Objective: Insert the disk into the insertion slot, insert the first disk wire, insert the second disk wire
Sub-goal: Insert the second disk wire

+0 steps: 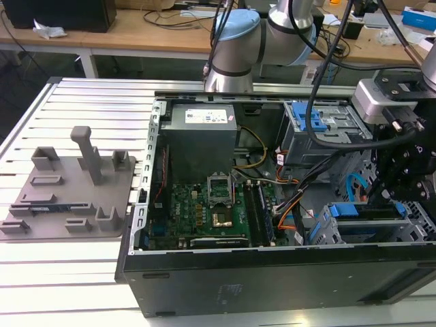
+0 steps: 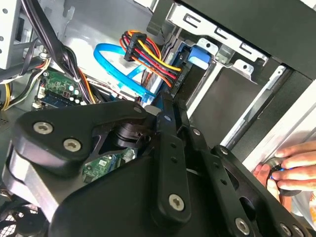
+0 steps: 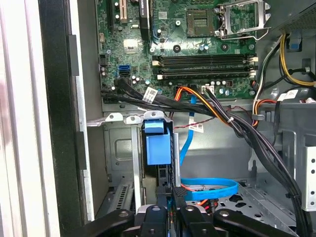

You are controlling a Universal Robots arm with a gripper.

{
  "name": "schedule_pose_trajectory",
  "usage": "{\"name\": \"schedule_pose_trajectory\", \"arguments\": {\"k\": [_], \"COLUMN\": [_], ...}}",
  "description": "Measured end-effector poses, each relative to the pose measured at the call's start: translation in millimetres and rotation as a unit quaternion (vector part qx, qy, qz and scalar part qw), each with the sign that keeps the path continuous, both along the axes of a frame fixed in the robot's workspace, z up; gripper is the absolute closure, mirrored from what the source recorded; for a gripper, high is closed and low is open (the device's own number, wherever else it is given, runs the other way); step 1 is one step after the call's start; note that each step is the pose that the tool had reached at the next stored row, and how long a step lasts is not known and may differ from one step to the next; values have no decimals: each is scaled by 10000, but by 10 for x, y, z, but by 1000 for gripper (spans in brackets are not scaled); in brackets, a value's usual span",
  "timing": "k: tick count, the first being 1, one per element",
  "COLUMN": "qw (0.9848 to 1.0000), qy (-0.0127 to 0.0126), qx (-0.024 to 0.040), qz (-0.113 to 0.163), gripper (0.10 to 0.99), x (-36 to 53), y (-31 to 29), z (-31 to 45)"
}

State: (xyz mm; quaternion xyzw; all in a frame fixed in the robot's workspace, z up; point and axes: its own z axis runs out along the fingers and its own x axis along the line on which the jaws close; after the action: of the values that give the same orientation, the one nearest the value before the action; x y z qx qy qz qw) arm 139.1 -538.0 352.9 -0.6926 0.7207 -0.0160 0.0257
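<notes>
Black linkage of my gripper point(image 2: 168, 111) sits closest to the lens in the second wrist view, the two fingers drawn together around a black connector with red, yellow and orange leads point(image 2: 148, 52), pressed against the rear edge of the disk point(image 2: 195, 61). Jaws: closed on that connector, as far as both wrist views show.

Disk position: already seated in the insertion slot point(image 3: 118, 148), blue carrier point(image 3: 157, 143) visible end-on in the first wrist view between the bay's grey sheet-metal walls. In the exterior view the same blue-framed disk point(image 1: 361, 211) lies in the low bay at the case's corner, on the exterior view's right, with my gripper point(image 1: 395, 177) directly over it.

Flat blue data cable point(image 3: 207, 190) loops on the case floor just beside the bay; whether its end is plugged in, I cannot tell.

Motherboard point(image 1: 211, 208) lies exposed mid-case. Taller cage with blue latch point(image 1: 317, 129) stands behind the bay.

A person's hand point(image 2: 291, 165) rests outside the case wall in the second wrist view.
</notes>
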Motion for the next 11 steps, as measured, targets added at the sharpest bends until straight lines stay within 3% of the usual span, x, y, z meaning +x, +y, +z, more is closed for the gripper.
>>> {"name": "schedule_pose_trajectory", "arguments": {"k": [6,11], "qw": [10000,10000], "qy": [0,0], "qx": [69,69], "qz": [20,23], "gripper": [918,918], "x": [0,0], "y": [0,-1], "z": [-7,-9]}}
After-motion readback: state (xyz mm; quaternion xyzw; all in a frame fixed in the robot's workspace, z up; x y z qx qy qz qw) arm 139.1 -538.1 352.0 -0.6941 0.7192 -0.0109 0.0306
